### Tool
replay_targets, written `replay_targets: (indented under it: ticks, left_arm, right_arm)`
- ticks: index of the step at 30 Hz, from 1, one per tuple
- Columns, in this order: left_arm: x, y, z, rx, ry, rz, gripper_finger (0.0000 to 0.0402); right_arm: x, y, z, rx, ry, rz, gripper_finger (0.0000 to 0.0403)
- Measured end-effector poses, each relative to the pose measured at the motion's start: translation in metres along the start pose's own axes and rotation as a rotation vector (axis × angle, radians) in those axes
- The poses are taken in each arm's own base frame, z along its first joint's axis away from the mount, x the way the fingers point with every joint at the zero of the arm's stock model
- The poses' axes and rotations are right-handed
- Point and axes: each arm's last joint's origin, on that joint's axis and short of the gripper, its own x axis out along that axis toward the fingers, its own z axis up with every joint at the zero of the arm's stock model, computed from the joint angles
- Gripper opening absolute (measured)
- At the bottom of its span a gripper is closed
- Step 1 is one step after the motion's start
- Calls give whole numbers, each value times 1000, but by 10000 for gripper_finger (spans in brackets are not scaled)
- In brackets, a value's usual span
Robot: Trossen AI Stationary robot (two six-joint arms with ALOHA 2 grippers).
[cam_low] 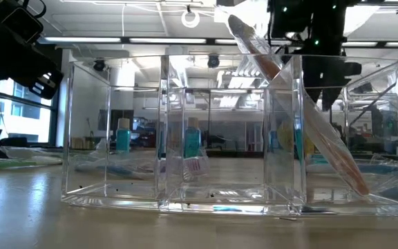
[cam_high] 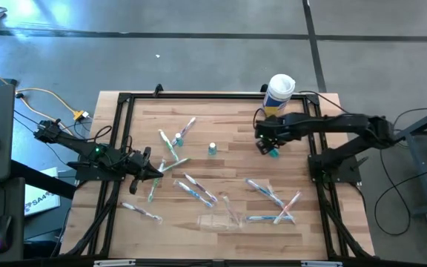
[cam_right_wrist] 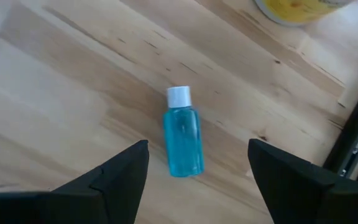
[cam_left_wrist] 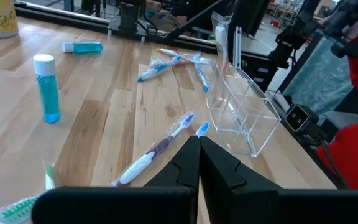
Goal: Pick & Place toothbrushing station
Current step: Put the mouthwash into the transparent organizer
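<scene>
My right gripper point(cam_right_wrist: 197, 165) is open above a small teal bottle with a white cap point(cam_right_wrist: 183, 138), which lies on its side on the wood; one finger stands on each side of it, clear of it. The bottle also shows in the high view point(cam_high: 273, 152). My left gripper point(cam_left_wrist: 199, 152) is shut with nothing showing between its fingers, well above the table's left part point(cam_high: 154, 172), beside a wrapped toothbrush point(cam_left_wrist: 157, 149). The clear holder point(cam_high: 221, 217) stands near the front edge, and one toothbrush point(cam_low: 302, 111) leans in its end compartment. A second teal bottle point(cam_high: 212, 149) stands upright at mid-table.
Several wrapped toothbrushes lie scattered on the wood, some at left point(cam_high: 170, 144), some at centre point(cam_high: 199, 191) and some at right point(cam_high: 276, 202). The large white canister with a yellow label point(cam_high: 280, 92) stands at the far edge, just behind my right gripper. A black frame point(cam_high: 124, 100) borders the table.
</scene>
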Motion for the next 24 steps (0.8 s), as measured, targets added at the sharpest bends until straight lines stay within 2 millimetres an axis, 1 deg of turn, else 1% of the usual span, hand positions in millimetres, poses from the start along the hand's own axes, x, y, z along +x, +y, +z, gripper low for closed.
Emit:
replay_targets:
  ticks: [6, 14, 24]
  left_arm:
    - [0, 0, -1, 2, 9, 0, 3]
    - [0, 0, -1, 0, 16, -2, 3]
    - [0, 0, -1, 3, 19, -1, 3]
  right_arm:
    - [23, 4, 9, -27, 73, -66, 268]
    - [54, 12, 15, -57, 205, -90, 268]
    - [80, 20, 20, -86, 260, -95, 268]
